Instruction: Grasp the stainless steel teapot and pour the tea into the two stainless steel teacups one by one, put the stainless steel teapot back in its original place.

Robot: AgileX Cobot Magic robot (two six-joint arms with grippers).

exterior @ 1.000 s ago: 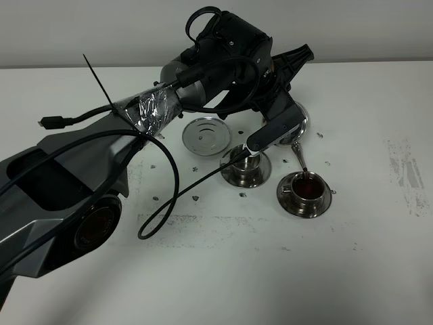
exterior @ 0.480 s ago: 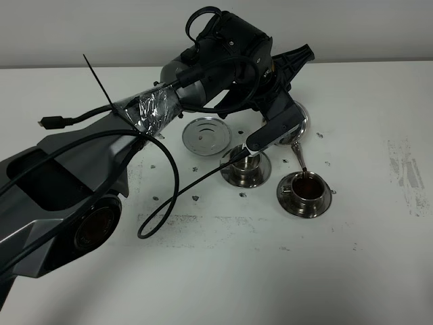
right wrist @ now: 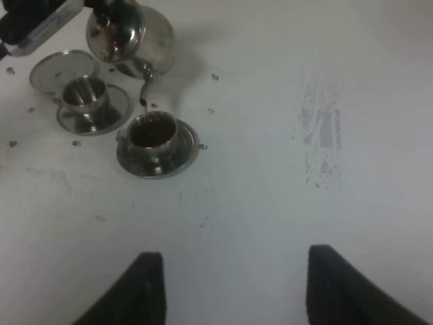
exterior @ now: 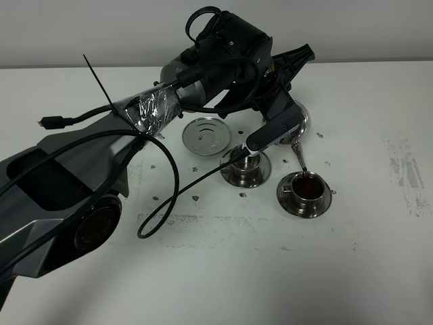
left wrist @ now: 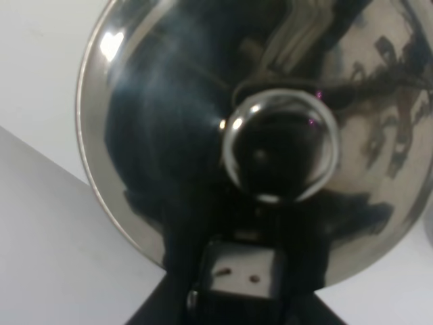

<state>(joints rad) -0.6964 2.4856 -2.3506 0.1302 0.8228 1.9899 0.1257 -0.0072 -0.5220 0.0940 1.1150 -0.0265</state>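
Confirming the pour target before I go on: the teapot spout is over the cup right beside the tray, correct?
No. The teapot spout is over the other cup, the one farther from the tray, and that cup already holds tea. The near cup is not under it. The right wrist view shows this.

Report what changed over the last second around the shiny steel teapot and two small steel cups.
Nothing visibly changed. The left gripper still holds the shiny steel teapot tilted, spout over the small steel cup holding dark tea; the other cup and the flat round steel tray sit unmoved.
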